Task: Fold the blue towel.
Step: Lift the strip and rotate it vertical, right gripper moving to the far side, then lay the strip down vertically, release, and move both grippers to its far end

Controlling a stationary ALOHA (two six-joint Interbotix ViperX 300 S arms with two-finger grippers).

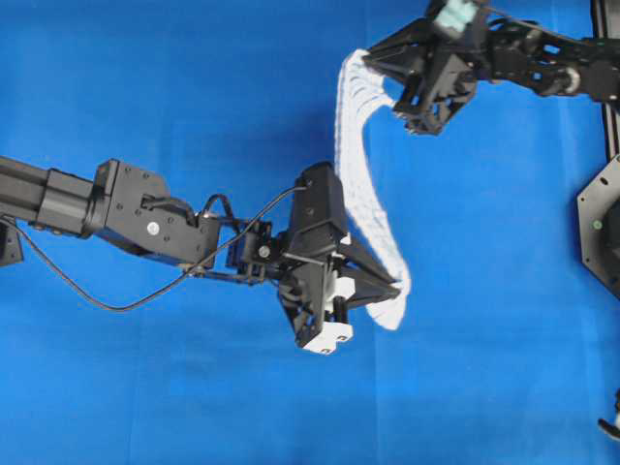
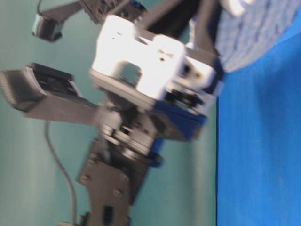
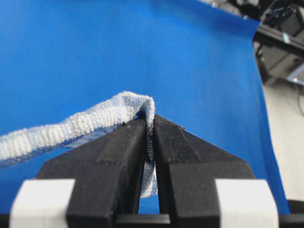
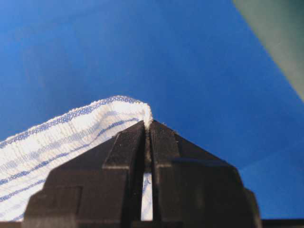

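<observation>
Up close on the left wrist camera, the left gripper [image 3: 149,127] has its black, matte jaws pressed together on a corner of the towel [image 3: 80,124], cloth squeezed in the thin slit between them and a strip hanging down behind. Here the terry weave reads clearly: nubbly white loops, pale blue bands, a rounded hem folding over the jaw tips and trailing off to the left. The right wrist camera gives the twin picture: the right gripper [image 4: 147,124] clamped tight on another corner, and this view shows what the other does not, the thin dark-blue stripes and a stitched edge running along the flat face of the cloth. Neither wrist view shows how the towel hangs between the arms; the overhead view does. There it is lifted off the cover [image 1: 145,87], seen edge-on as a narrow, curving white ribbon stretched from the left gripper low in the middle up to the right gripper near the top edge, sagging in a soft S between them. The cover below is plain, smooth blue. The table-level view is badly blurred: a white and black block of an arm fills the foreground, and only a patch of pale checked cloth shows at the top right, above the blue surface.
</observation>
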